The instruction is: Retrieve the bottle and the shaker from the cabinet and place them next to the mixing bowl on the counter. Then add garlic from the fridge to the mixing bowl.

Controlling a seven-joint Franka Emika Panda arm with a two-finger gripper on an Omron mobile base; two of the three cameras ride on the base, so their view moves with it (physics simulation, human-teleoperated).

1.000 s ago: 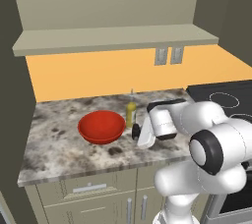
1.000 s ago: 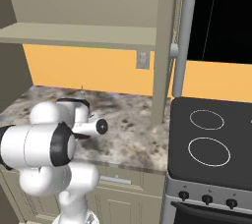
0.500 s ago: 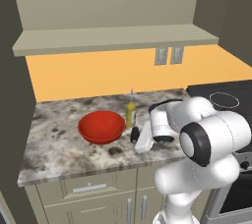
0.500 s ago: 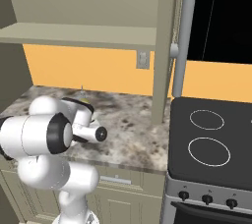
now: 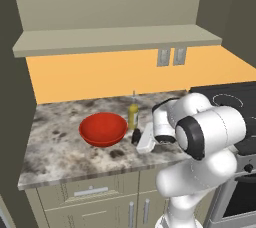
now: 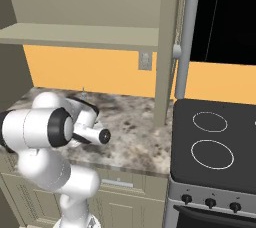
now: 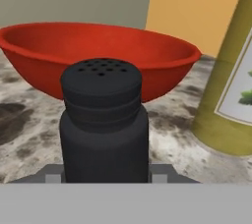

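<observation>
The red mixing bowl (image 5: 102, 128) sits on the speckled counter (image 5: 60, 142). Just right of it stands the yellow-green bottle (image 5: 133, 114), upright. The dark shaker (image 5: 135, 136) is in front of the bottle, close to the bowl's right rim and low at the counter. My gripper (image 5: 137, 139) is shut on it from the right, with the hand lying level. In the hand view the shaker (image 7: 103, 120) stands upright in the middle, with the bowl (image 7: 98, 51) behind it and the bottle (image 7: 231, 85) at the right. The fingers are mostly hidden behind the shaker.
A black stove (image 5: 235, 104) adjoins the counter on the right. An open shelf (image 5: 115, 39) hangs above the counter. The dark microwave (image 6: 225, 17) with a long grey handle (image 6: 185, 47) hangs above the stove (image 6: 210, 142).
The arm's elbow has swung up and the hand has sunk slightly with the shaker toward the counter. Bowl and bottle have not moved.
</observation>
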